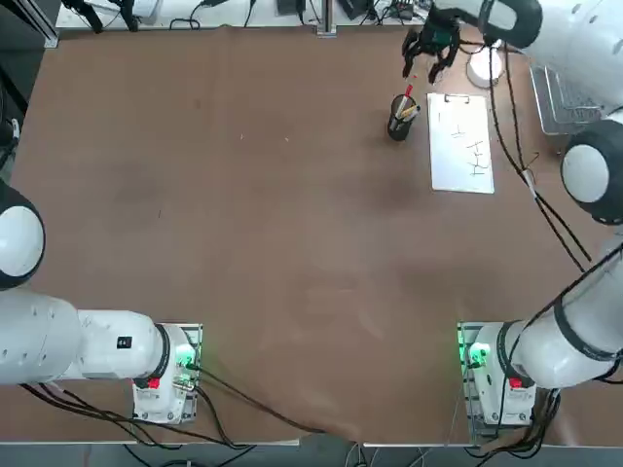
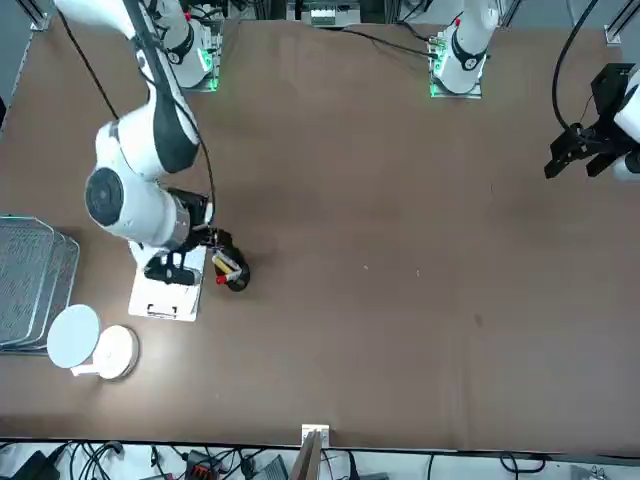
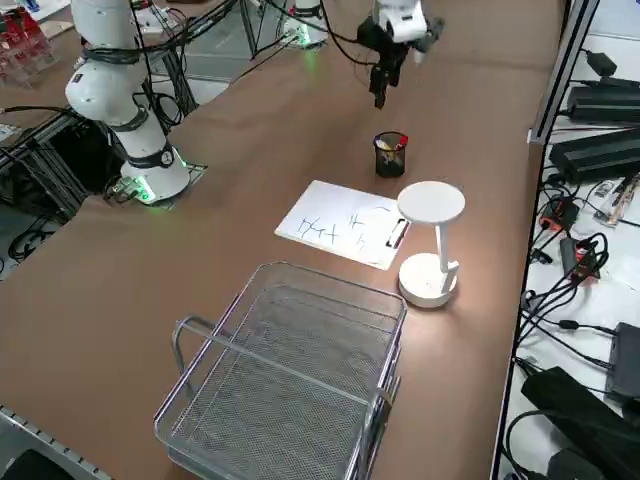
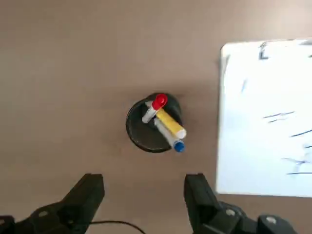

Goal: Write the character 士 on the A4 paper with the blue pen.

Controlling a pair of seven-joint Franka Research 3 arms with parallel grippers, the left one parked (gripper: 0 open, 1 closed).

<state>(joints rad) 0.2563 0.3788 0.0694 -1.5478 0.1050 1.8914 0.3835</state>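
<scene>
While blue pen [image 4: 177, 145] stands cupped, paper [image 1: 461, 143] inked

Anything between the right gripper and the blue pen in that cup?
No barrier. The right gripper hangs open above the black cup. Inside, the blue pen leans against the yellow pen and red-tipped pen, crowding a clean pinch.

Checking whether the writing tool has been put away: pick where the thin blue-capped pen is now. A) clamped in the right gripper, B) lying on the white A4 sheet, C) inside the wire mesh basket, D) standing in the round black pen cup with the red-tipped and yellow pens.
D: the blue pen stands in the black pen cup beside the A4 paper, while the open right gripper holds nothing.
</scene>
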